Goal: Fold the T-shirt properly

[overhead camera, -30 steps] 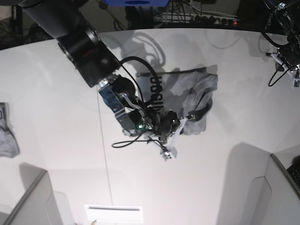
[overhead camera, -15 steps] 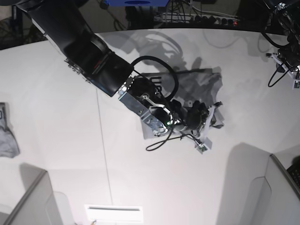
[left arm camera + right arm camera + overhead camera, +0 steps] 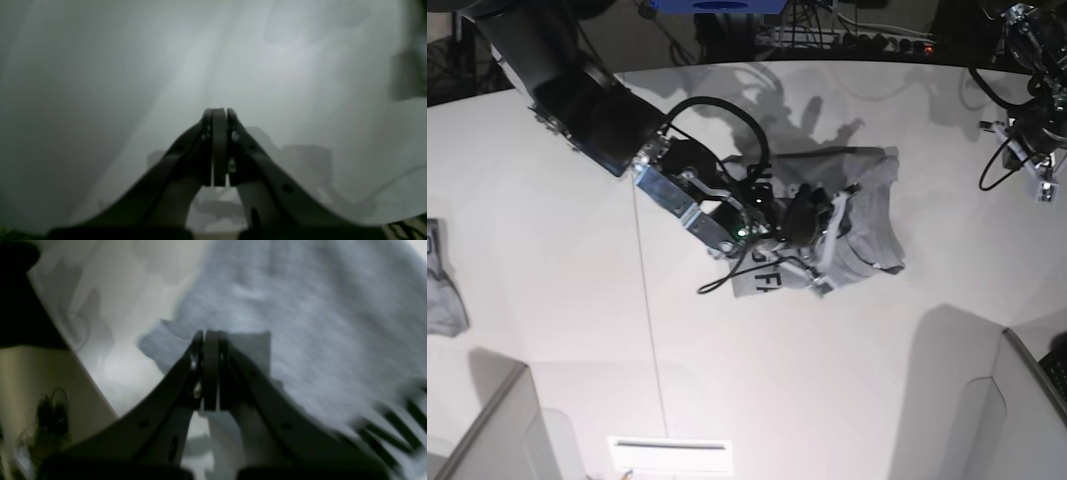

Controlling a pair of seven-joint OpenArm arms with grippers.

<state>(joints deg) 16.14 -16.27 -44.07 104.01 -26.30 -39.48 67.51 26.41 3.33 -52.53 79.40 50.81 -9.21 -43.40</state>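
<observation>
The heather-grey T-shirt (image 3: 872, 205) lies folded and mostly flat in the middle of the white table, with black lettering (image 3: 762, 280) showing at its lower left edge. My right gripper (image 3: 827, 248) is over the shirt's middle. In the right wrist view the right gripper (image 3: 210, 335) is shut and empty above the grey T-shirt (image 3: 300, 340), with lettering (image 3: 393, 426) at lower right. My left gripper (image 3: 1041, 187) hangs at the far right edge, away from the shirt. In the left wrist view the left gripper (image 3: 218, 111) is shut and empty above bare table.
A small grey cloth bundle (image 3: 442, 290) lies at the table's left edge. Grey bin walls stand at the lower left (image 3: 497, 420) and lower right (image 3: 1027, 400). A white sheet (image 3: 667, 455) lies at the front. A power strip (image 3: 857, 40) and cables lie behind the table.
My right arm swung right with the shirt, then back left and up. The shirt has been pulled into a new shape, lettering now at its lower left. The left arm shifted slightly.
</observation>
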